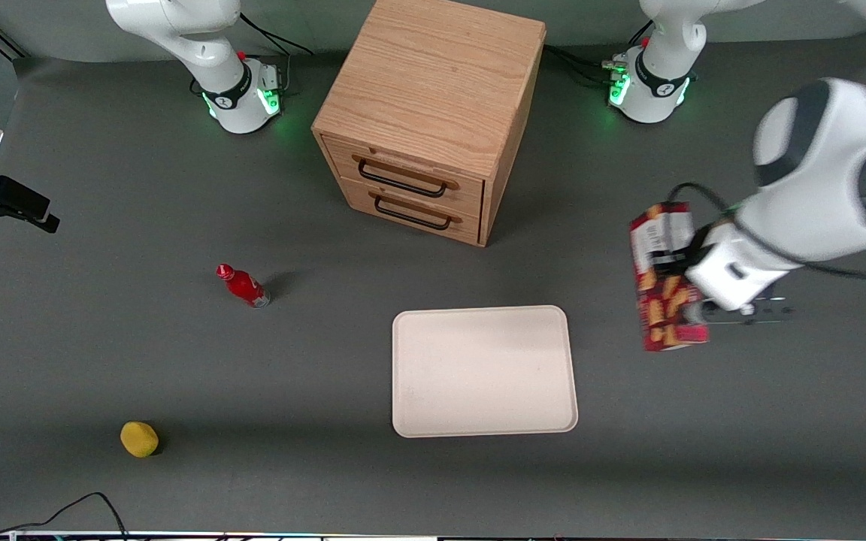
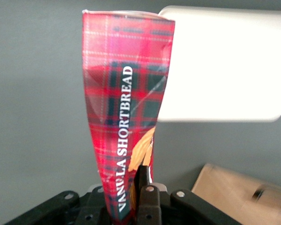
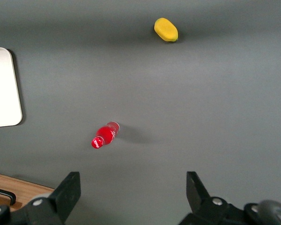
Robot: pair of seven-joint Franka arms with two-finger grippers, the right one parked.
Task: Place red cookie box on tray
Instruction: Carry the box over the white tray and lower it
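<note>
The red cookie box [image 1: 664,278] is a long plaid carton with a white panel at one end. It hangs in the air, off the table, beside the tray toward the working arm's end. My left gripper [image 1: 682,272] is shut on it at about mid-length. In the left wrist view the box [image 2: 126,93] stands up between the fingers of the gripper [image 2: 131,182], with "VANILLA SHORTBREAD" on its side. The cream-white tray [image 1: 482,370] lies flat on the grey table with nothing on it; it also shows in the left wrist view [image 2: 225,65].
A wooden two-drawer cabinet [image 1: 433,113] stands farther from the front camera than the tray. A small red bottle [image 1: 243,285] and a yellow lemon-like object [image 1: 139,439] lie toward the parked arm's end. A black cable [image 1: 72,511] runs along the near edge.
</note>
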